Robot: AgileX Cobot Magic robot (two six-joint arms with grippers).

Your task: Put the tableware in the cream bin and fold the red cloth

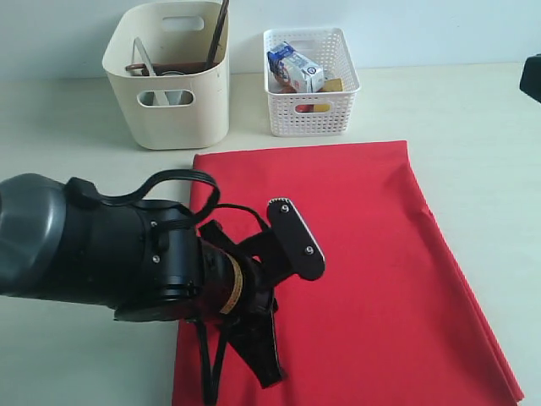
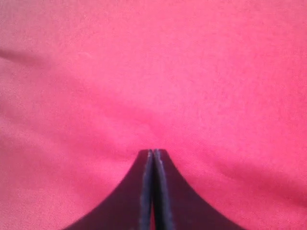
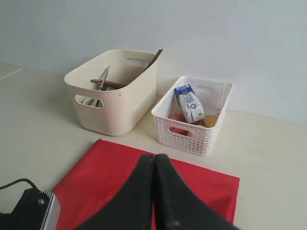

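- The left gripper (image 2: 152, 152) has its jaws pressed together, with the tips down at the red cloth (image 1: 363, 254). I cannot tell whether a pinch of fabric sits between them.
- The right gripper (image 3: 154, 157) is closed and empty, held above the counter (image 1: 68, 135) and clear of the cloth.
- The cloth lies flat in front of the cream bin (image 1: 177, 123). Layered edges along its right side suggest at least one fold is made.
- The bin holds the tableware, including the dark chopsticks (image 1: 218, 34) and a silver knife (image 1: 144, 55).
- Risk: a shallow pinch could slip free on a lift, dropping the layer crooked.
- Risk: nothing pins the far side, so a sideways pull could drag the whole sheet across the counter instead of folding it.
- Risk: the bulky left arm (image 1: 93, 245) and its looped cable hang low over the fabric and could rumple it on a sweep.
- The exterior view alone shows much of the cloth's outline and its stacked edge, and where the arm stands over it.
- The left wrist view alone shows the jaws meeting, but nothing beyond red fabric.
- The right wrist view looks from lower into the bin and the white lattice basket (image 3: 192, 125) with its milk carton (image 3: 189, 103). It misses most of the cloth.
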